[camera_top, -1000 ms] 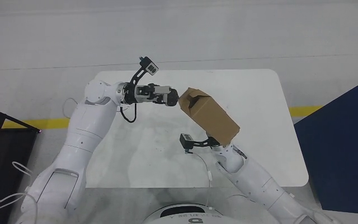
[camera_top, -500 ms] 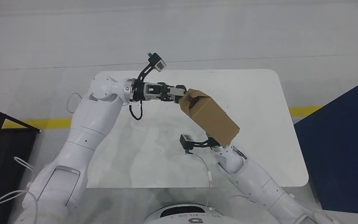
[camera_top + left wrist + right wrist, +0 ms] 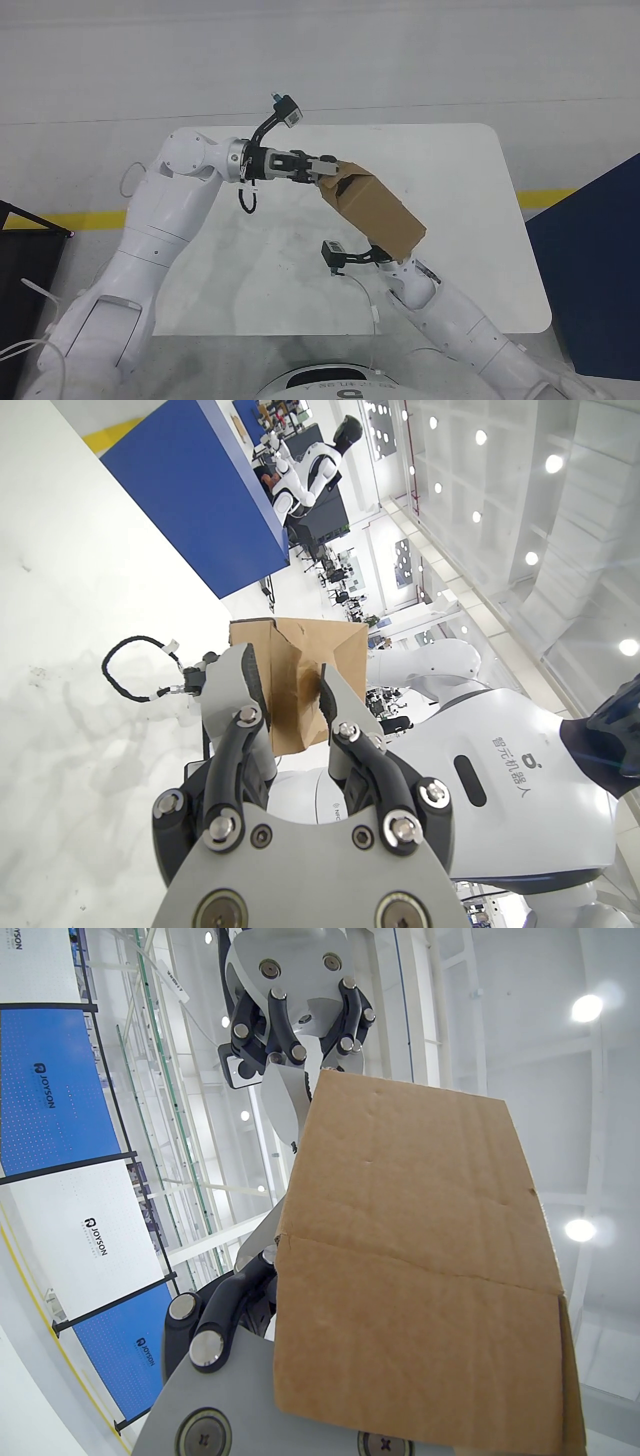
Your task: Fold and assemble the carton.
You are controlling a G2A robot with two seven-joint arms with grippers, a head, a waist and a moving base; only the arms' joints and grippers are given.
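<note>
The right gripper is closest to the robot and holds the near, lower end of the carton. One dark finger lies against the cardboard wall. The other finger is hidden behind the board, so the width of the grip cannot be read.

From this gripper the brown carton rises at a slant, up and away across the middle of the table. It is lifted off the surface, with the long side panel and its crease facing the right wrist camera.

At the far, upper end of the carton is the left gripper. It points straight at the end face, and its fingers are set partway apart, a moderate gap rather than a wide one. A creased, slightly torn end flap lies between the tips, which touch or nearly touch the cardboard. Whether they pinch the flap cannot be told.

The two grippers face each other along the length of the carton, one at each end.

Beyond the left gripper and to the carton's far side stands a blue partition past the table edge. A yellow line runs along the floor beside it.
</note>
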